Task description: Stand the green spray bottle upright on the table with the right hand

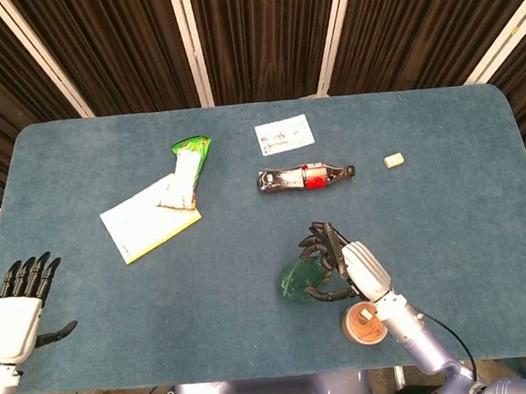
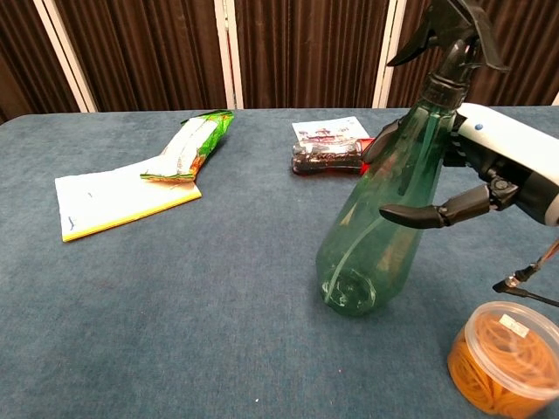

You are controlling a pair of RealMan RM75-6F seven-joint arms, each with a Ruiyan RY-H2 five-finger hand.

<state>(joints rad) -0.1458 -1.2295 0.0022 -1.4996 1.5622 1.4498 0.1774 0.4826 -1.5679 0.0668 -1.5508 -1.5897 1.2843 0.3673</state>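
Observation:
The green spray bottle (image 2: 389, 209) has a translucent body and a black trigger head (image 2: 447, 30). It leans with its head up and to the right, and its base edge rests on the blue table (image 2: 201, 314). My right hand (image 2: 489, 170) grips its upper body from the right, fingers wrapped around it. From above, the green spray bottle (image 1: 300, 276) shows at the front middle under my right hand (image 1: 355, 267). My left hand (image 1: 16, 312) hovers at the table's front left corner, fingers apart, holding nothing.
A tub of orange rubber bands (image 2: 507, 356) stands just right of the bottle's base. Farther back lie a cola bottle (image 1: 304, 177), a card (image 1: 284, 135), a snack bag (image 1: 188, 172) on a notepad (image 1: 143, 221), and a small eraser (image 1: 393, 159).

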